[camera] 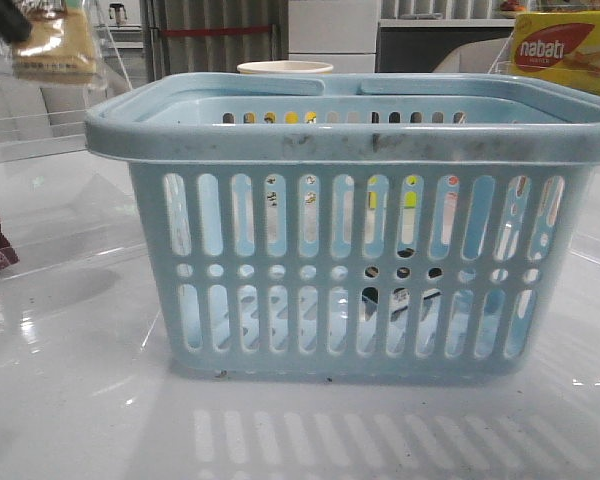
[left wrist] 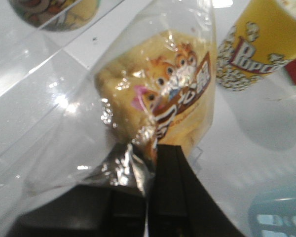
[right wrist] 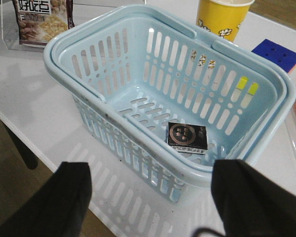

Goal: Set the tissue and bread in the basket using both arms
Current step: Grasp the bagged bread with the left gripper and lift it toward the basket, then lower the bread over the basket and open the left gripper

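The light-blue basket (camera: 350, 140) stands in the middle of the table; it also shows in the right wrist view (right wrist: 89, 84). The tissue (right wrist: 187, 137), a small black-and-white packet, lies flat on the basket floor and shows through the slots in the front view (camera: 400, 298). My left gripper (left wrist: 150, 153) is shut on the clear wrapper of the bread (left wrist: 158, 98). It holds the bread (camera: 55, 45) high up, left of the basket and clear of it. My right gripper (right wrist: 153, 197) is open and empty, above the table just outside the basket's wall.
A yellow popcorn cup (right wrist: 222, 17) stands beyond the basket. A blue cube (right wrist: 276, 54) lies beside it. A dark brown snack packet (right wrist: 42, 19) stands in a clear holder at one corner. A yellow-and-red nabati box (camera: 570, 50) shows at the back right. The table edge (right wrist: 64, 163) runs close under my right gripper.
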`<control>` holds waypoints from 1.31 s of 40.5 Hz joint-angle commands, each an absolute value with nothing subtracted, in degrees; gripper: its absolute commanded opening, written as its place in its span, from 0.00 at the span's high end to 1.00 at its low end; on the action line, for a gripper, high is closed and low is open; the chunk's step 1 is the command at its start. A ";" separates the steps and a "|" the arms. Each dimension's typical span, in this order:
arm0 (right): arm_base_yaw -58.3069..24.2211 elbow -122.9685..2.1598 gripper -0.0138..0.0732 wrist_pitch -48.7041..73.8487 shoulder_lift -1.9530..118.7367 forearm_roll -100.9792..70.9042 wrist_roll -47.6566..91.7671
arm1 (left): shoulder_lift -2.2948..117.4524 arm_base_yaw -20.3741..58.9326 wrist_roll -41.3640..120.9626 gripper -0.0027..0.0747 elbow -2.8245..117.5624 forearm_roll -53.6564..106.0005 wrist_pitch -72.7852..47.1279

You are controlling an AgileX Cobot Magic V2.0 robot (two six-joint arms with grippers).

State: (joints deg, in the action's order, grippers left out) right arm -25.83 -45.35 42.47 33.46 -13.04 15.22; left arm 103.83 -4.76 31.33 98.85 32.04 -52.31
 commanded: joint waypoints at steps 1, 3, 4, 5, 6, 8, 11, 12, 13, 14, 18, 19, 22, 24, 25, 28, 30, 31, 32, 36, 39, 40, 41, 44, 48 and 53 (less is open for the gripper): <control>-25.78 -46.81 0.15 38.45 33.54 -13.17 15.78 | 97.02 -4.12 31.43 0.85 101.02 36.54 -52.34; -25.78 -46.81 0.15 38.45 33.54 -13.17 15.78 | 95.65 -3.79 31.92 0.85 101.02 36.54 -53.10; -25.78 -46.81 0.15 38.45 33.54 -13.17 15.78 | 94.76 -3.37 32.24 0.85 101.02 36.65 -53.68; -25.78 -46.81 0.15 38.45 33.54 -13.17 15.78 | 94.07 -3.02 32.67 0.85 101.02 36.65 -54.13; -25.78 -46.81 0.15 38.45 33.54 -13.17 15.78 | 93.13 -2.51 32.88 0.85 101.02 36.65 -54.73; -25.78 -46.81 0.15 38.45 33.54 -13.17 15.78 | 91.48 -1.18 32.98 0.85 100.77 36.65 -55.26; -25.78 -46.81 0.15 38.45 33.54 -13.17 15.78 | 89.00 1.67 34.36 0.85 99.77 36.75 -55.40; -25.78 -46.81 0.15 38.45 33.54 -13.17 15.78 | 88.39 2.62 34.49 0.85 99.55 36.75 -55.40; -25.78 -46.81 0.15 38.45 33.54 -13.17 15.78 | 87.60 3.94 34.49 0.85 99.01 36.75 -55.40; -25.78 -46.81 0.15 38.45 33.54 -13.17 15.78 | 86.90 4.97 34.78 0.85 98.48 36.75 -55.40; -25.78 -46.81 0.15 38.45 33.54 -13.17 15.78 | 85.36 10.28 36.12 0.85 96.35 36.75 -55.40; -25.78 -46.81 0.15 38.45 33.54 -13.17 15.78 | 85.23 11.85 36.12 0.85 95.97 36.75 -55.40; -25.78 -46.81 0.15 38.45 33.54 -13.17 15.78 | 85.20 16.14 36.28 0.85 94.54 36.75 -55.62; -25.78 -46.81 0.15 38.45 33.54 -13.17 15.78 | 85.41 18.78 36.28 0.85 93.48 36.75 -55.62; -25.78 -46.81 0.15 38.45 33.54 -13.17 15.78 | 85.55 19.90 36.28 0.85 92.87 36.75 -55.46; -25.78 -46.81 0.15 38.45 33.54 -13.17 15.78 | 86.39 23.68 36.40 0.85 91.33 36.64 -54.75; -25.78 -46.81 0.15 38.45 33.54 -13.17 15.78 | 87.10 25.55 36.99 0.85 90.90 36.64 -54.73; -25.78 -46.81 0.15 38.45 33.54 -13.17 15.78 | 87.70 26.19 37.61 0.85 90.79 36.64 -54.65; -25.78 -46.81 0.15 38.45 33.54 -13.17 15.78 | 88.17 26.95 37.91 0.85 90.76 36.64 -54.51; -25.78 -46.81 0.15 38.45 33.54 -13.17 15.78 | 90.51 28.70 38.60 0.85 90.76 36.64 -54.37; -25.78 -46.81 0.15 38.45 33.54 -13.17 15.78 | 91.99 28.87 38.60 0.84 90.76 36.64 -53.52; -25.78 -46.81 0.15 38.45 33.54 -13.17 15.78 | 92.60 28.87 38.60 0.83 90.76 36.64 -53.26; -25.78 -46.81 0.15 38.45 33.54 -13.17 15.78 | 93.04 28.87 38.60 0.82 90.76 36.64 -52.95; -25.78 -46.81 0.15 38.45 33.54 -13.17 15.78 | 93.93 28.66 38.60 0.72 90.76 36.64 -51.87; -25.78 -46.81 0.15 38.45 33.54 -13.17 15.78 | 94.33 28.66 38.60 0.54 90.76 36.64 -51.38; -25.78 -46.81 0.15 38.45 33.54 -13.17 15.78 | 94.33 28.66 38.60 0.40 90.76 36.64 -51.48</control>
